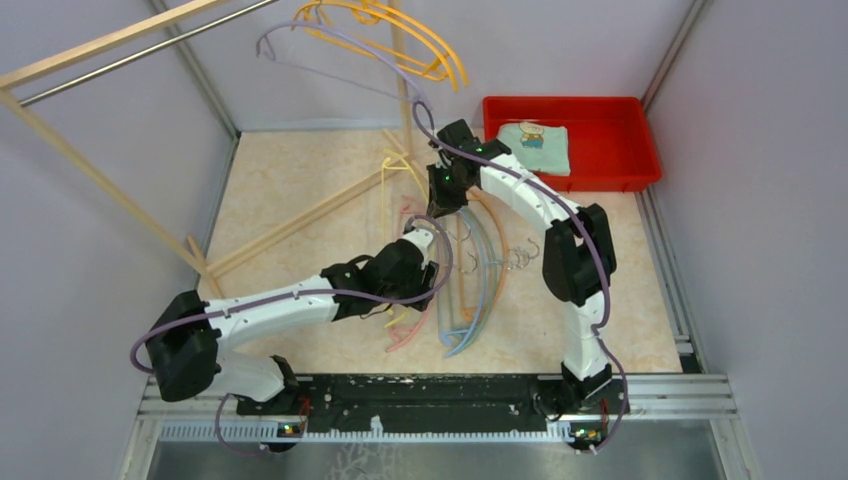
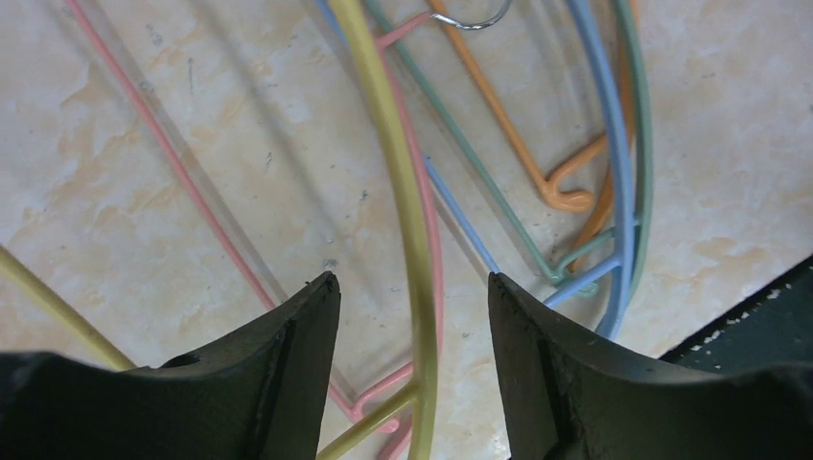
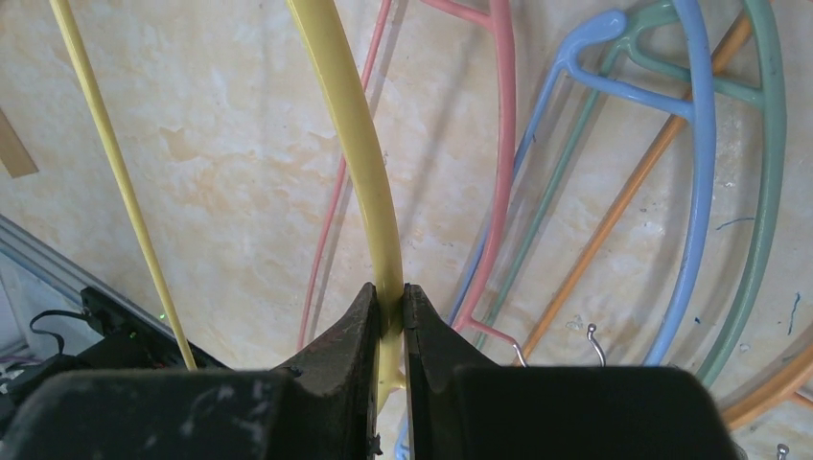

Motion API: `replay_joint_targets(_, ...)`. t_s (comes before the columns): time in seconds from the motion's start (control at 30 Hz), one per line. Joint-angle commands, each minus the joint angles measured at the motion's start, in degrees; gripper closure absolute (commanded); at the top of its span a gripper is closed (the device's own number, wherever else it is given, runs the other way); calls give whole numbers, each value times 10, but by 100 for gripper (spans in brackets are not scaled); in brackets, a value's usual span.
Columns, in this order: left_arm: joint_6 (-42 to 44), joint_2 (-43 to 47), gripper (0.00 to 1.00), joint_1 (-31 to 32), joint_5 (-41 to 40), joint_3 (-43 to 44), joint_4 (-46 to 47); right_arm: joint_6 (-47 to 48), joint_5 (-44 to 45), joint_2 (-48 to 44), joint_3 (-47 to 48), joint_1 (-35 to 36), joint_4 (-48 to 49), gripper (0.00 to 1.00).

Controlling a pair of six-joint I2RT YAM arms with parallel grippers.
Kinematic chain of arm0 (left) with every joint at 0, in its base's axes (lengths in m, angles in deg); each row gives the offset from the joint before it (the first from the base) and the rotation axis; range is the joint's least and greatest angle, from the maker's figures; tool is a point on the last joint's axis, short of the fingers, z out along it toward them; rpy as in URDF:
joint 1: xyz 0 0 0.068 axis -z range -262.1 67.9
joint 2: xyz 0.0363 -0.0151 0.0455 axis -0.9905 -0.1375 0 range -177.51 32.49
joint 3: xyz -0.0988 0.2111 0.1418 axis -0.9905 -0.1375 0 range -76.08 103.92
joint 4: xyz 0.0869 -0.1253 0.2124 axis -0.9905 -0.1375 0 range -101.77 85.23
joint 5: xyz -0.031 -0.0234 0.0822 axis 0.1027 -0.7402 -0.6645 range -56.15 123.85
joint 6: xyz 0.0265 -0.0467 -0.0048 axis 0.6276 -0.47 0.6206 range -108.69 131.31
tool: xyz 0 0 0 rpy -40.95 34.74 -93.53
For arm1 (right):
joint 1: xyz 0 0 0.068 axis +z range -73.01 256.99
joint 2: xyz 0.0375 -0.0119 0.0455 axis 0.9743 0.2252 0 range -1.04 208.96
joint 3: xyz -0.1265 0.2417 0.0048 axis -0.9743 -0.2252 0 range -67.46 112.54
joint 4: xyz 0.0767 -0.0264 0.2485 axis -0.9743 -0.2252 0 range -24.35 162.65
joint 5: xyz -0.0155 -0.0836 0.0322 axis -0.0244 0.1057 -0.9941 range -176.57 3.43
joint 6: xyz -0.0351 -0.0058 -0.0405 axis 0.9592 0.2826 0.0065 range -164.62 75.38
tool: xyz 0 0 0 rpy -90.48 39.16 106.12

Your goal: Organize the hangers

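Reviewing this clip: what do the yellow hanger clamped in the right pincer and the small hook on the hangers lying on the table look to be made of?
The yellow hanger, clamped in the right pincer, is most likely plastic: a smooth, evenly coloured round bar with a slight gloss. The hook looks like bare metal wire: thin, silvery, reflective. Looks alone cannot confirm either.
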Motion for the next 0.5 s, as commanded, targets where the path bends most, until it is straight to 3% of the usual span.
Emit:
replay_joint_targets(0.0,-25,20,36,10,-73,-17,-12,-9,-21,-52,28,-6,0,91)
replay_joint_targets(0.13,-38,21,38,13,-87,-26,-34,-11,-32,-56,33,-9,-4,91)
replay_joint_targets(0.3,-47,24,62,18,-71,-41,-36,-13,-39,-58,39,-12,-10,91)
replay_joint_targets(0.47,-55,16,66,20,-55,-51,-24,-23,-57,-61,44,-14,-7,92)
